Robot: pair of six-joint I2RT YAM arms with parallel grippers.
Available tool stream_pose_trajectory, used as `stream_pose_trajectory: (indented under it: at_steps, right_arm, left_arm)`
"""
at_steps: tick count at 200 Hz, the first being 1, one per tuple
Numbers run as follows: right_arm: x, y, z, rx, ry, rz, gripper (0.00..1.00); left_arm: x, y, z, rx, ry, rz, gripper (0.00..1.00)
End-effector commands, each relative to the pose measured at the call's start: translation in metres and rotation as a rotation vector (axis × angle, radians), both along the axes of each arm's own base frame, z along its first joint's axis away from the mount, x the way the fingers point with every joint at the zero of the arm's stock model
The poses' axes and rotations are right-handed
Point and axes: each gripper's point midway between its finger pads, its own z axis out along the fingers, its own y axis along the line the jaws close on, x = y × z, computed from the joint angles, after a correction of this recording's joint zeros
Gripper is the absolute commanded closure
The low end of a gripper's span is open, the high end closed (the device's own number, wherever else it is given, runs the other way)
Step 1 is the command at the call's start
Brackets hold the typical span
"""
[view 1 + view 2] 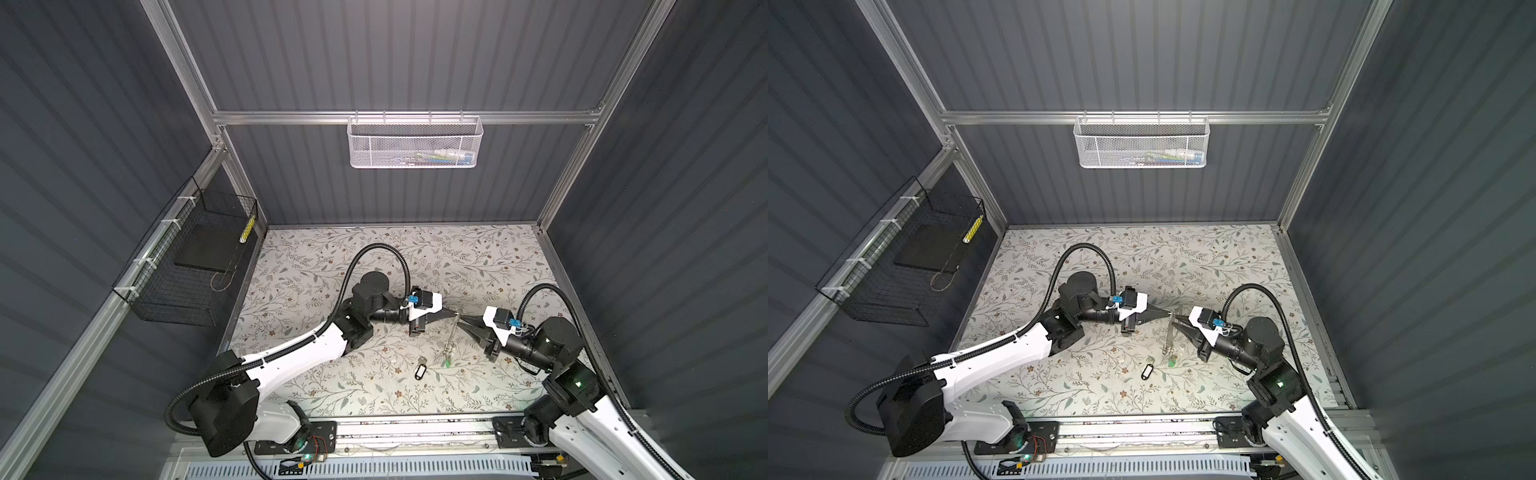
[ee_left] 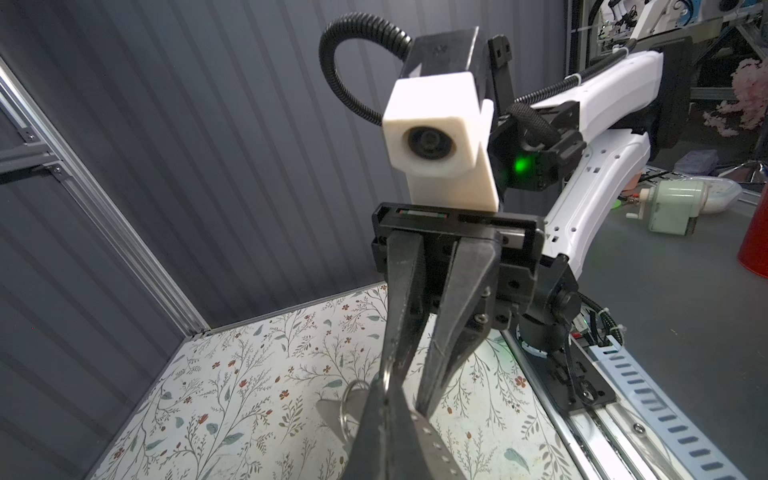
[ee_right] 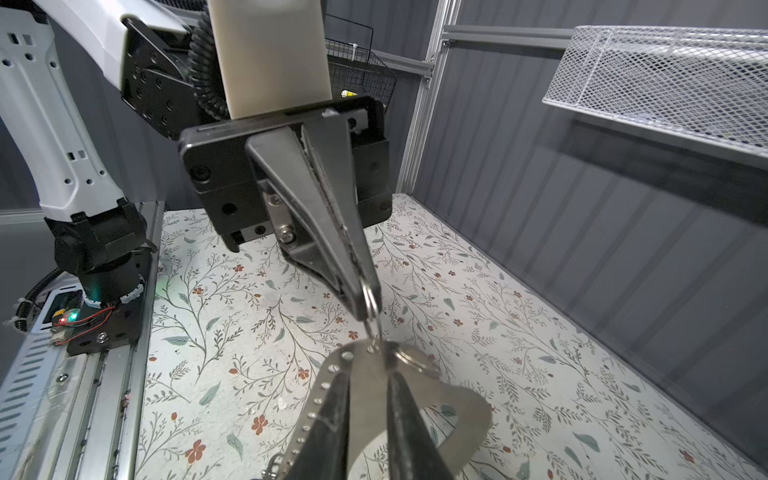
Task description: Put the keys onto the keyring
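Quick status from us: the left gripper [image 3: 360,299] has its fingers pressed together on a small split ring [image 3: 372,320], and that ring is threaded through a hole in the keyring plate [image 3: 368,390]. Facing it tip to tip, the right gripper [image 2: 407,392] has its fingers a little apart, one on each side of the plate's holed band. To us that looks like a clamp on the plate. Between the two of them the plate is up off the floral table [image 1: 332,257], its free end slanting down and away from the tips.

A second ring sits on the plate right beside the pinched one. As far as we can see it's empty, but a right finger partly hides it.

Moving out from the tips towards the arm bases, the green-tag key [image 1: 446,364] is right at the plate's low end. It's too small in both top views for us to tell whether it's hooked on or just lying there. The black-tag key [image 1: 420,370] lies flat on the table a bit further out on the left gripper's side, clear of the plate.

So our guess is early-to-middle. Plate and ring are in hand, the black one definitely isn't on, and the green one's a maybe (we wouldn't count it).
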Motion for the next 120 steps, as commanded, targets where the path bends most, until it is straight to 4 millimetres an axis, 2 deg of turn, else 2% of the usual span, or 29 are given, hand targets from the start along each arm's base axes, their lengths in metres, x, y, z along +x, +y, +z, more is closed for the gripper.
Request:
stream_pose_trajectory:
  at_steps: [1, 86, 120]
  right_arm:
    - [-0.004, 0.003, 0.013, 0.067, -0.030, 0.032, 0.80]
    - [-0.007, 0.005, 0.031, 0.149, -0.072, 0.059, 0.79]
    - [-0.008, 0.007, 0.031, 0.150, -0.067, 0.070, 0.82]
  left_arm:
    - [-0.004, 0.001, 0.012, -0.051, -0.002, -0.034, 1.00]
    - [-0.007, 0.000, 0.007, -0.027, -0.008, -0.057, 1.00]
    - [-0.008, 0.000, 0.007, -0.026, -0.009, -0.061, 1.00]
